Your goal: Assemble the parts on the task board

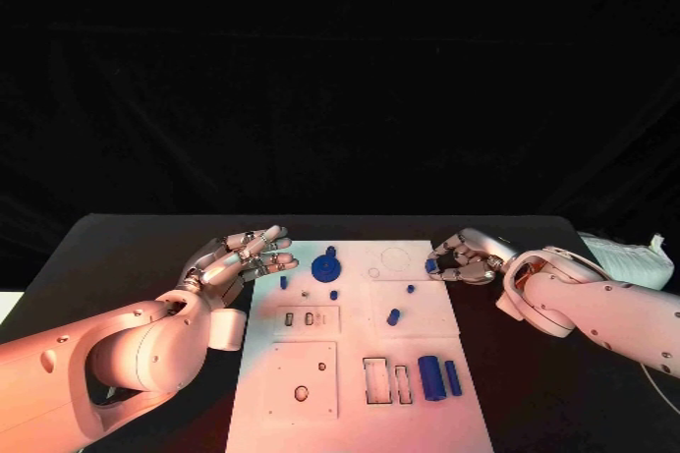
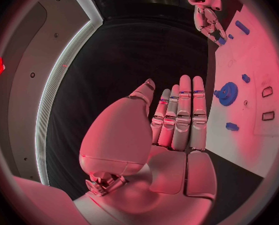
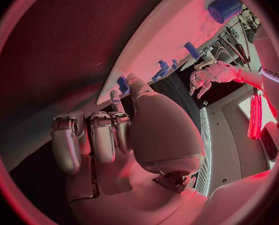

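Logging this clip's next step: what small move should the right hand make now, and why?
Probably lift the right hand slightly off the board's far right edge. Its fingers look closed round a small blue part there, so the grasp seems made. The left hand holds nothing, fingers extended beside the board's left edge, near the gear.

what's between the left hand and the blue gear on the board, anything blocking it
Nothing visible blocks it. The left hand hovers open at the task board's left edge, and the blue gear lies just beside its fingertips. Only a small blue peg stands nearby, nearer the robot than the direct line.
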